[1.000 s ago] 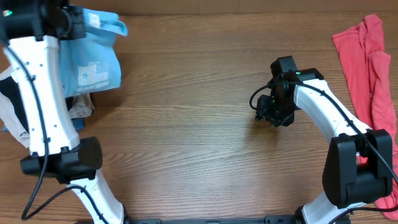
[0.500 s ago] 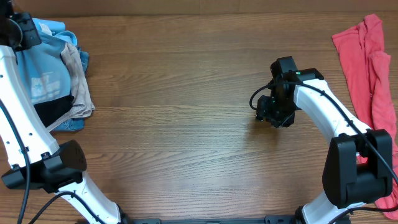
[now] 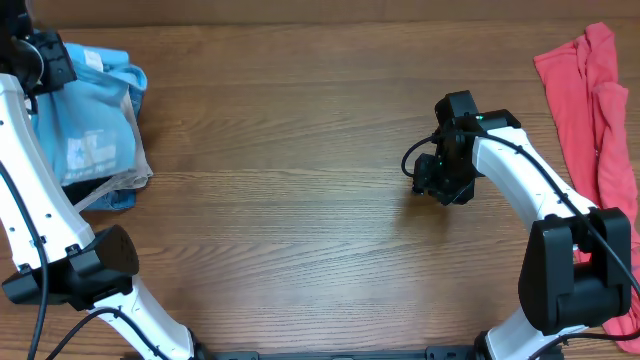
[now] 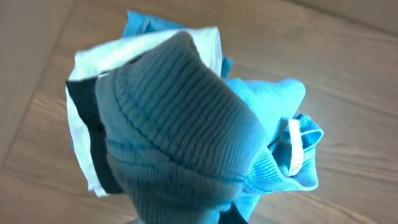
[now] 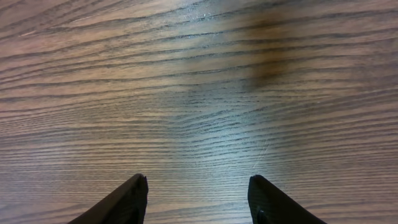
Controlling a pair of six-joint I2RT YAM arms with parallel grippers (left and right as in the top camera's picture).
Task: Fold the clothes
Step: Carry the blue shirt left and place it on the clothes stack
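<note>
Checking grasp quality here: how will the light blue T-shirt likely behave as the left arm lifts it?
Probably floppy: the light blue T-shirt bunches and drapes at the shut left gripper, holding no shape. Likely light for its size, a thin knit whose ribbed collar crumples softly. It might drag the folded garments beneath, since it lies over them.

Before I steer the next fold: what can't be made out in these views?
Left pincer: tips hidden in the left wrist view by the bunched light blue cotton T-shirt.
Pile of folded garments: overhead, mostly covered by that shirt and the left arm.
Red crumpled cloth: overhead, cut by the right edge and the right arm.
</note>
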